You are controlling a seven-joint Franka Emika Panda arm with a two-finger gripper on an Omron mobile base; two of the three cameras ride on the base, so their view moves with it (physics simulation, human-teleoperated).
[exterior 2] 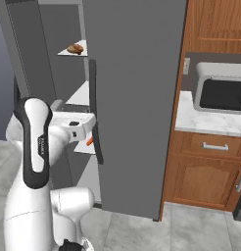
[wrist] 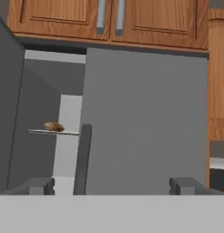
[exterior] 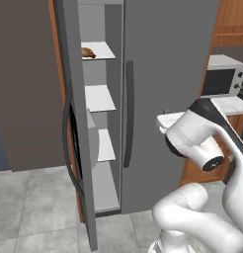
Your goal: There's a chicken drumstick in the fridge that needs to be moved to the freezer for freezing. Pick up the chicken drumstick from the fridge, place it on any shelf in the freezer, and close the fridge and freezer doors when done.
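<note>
— What stands to the right of the big grey unit?

— A microwave (exterior: 223, 75), white with a dark door, on a pale marble counter (exterior 2: 205, 120), toward its back edge.

— And under the counter?

— Brown wooden base cabinets (exterior 2: 203, 179), a drawer with a metal pull above a panelled door.

— Higher up?

— Wooden upper cabinets (wrist: 109, 18) with two metal handles side by side. The floor (exterior: 29, 207) is grey tile.

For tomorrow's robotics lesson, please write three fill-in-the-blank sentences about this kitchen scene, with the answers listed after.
1. The chicken drumstick lies on the ____ white shelf of the freezer.
2. The freezer door stands ____.
3. The fridge door is ____.

Answers: top; open; closed
</note>
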